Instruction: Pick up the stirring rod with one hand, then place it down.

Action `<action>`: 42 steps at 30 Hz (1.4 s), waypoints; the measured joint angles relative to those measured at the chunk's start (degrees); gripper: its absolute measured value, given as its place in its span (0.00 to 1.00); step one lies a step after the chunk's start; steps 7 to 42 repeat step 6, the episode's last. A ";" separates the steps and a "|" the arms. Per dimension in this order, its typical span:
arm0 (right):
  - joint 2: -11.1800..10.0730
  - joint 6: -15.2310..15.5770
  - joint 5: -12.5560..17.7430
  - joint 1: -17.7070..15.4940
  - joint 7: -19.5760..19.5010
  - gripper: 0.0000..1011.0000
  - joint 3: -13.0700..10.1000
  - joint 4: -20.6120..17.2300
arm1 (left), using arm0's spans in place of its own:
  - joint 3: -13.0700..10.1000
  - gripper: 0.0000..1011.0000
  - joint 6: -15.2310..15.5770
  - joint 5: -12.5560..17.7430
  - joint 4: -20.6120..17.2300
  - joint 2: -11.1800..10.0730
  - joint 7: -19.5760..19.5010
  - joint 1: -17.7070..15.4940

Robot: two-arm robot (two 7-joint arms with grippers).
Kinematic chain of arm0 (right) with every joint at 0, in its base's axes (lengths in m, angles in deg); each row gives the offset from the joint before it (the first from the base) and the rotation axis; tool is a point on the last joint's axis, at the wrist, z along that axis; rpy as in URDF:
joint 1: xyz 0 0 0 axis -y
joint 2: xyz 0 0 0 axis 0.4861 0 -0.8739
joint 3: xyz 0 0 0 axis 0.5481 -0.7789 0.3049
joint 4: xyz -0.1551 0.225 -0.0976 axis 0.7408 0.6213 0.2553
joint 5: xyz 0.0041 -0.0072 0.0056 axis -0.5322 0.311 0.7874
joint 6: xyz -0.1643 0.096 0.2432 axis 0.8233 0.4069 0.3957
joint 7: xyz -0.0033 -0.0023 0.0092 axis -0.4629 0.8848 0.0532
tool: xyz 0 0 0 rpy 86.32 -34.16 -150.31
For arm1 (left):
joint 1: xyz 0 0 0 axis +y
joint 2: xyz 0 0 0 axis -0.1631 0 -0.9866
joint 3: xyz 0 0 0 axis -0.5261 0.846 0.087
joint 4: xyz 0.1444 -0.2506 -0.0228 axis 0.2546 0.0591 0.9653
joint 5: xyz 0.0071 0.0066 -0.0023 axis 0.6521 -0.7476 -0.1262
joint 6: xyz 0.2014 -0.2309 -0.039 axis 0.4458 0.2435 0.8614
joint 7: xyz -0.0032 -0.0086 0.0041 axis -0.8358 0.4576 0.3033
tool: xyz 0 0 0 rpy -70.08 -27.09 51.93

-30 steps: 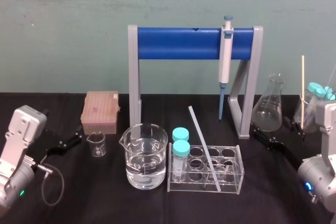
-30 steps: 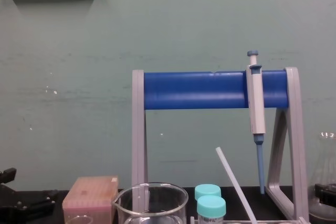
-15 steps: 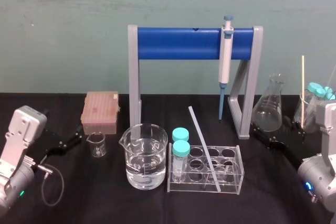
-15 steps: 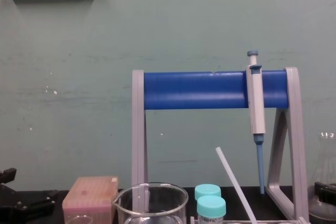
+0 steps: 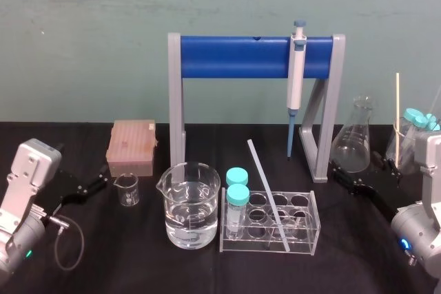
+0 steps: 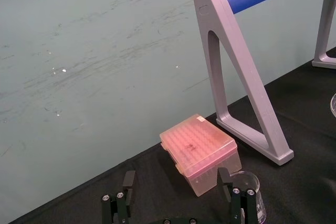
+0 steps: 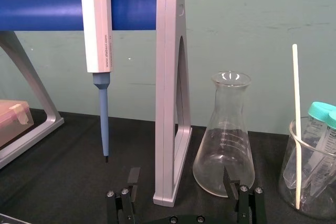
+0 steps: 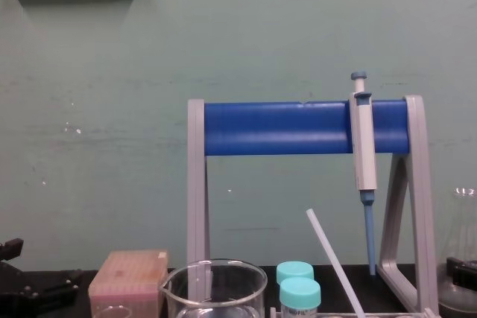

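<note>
Stillness is noted in the head view: nothing has shifted in the last second, so the pick-up is judged not begun. The stirring rod point(image 5: 267, 197), straight, thin and translucent white, is leaned in the clear test tube rack point(image 5: 306, 242) on the black table point(image 5: 138, 266). In the left wrist view the left end effector point(image 6: 177, 179) is held apart near the pink tip box point(image 6: 202, 148). In the right wrist view the right end effector point(image 7: 181, 176) is likewise spread before the glass flask point(image 7: 224, 150).

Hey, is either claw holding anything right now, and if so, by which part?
Nothing is held. The left claw and right claw are both open and empty; the rod leans in the rack, untouched.
</note>
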 joint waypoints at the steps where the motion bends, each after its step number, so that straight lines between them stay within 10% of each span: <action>1: 0.00 0.00 0.00 0.00 0.00 0.99 0.00 0.00 | 0.00 0.99 0.00 0.00 0.00 0.00 0.00 0.00; 42: 0.00 -0.03 0.00 0.00 0.00 0.99 0.00 0.00 | 0.00 0.99 0.00 0.00 0.00 0.00 0.00 0.00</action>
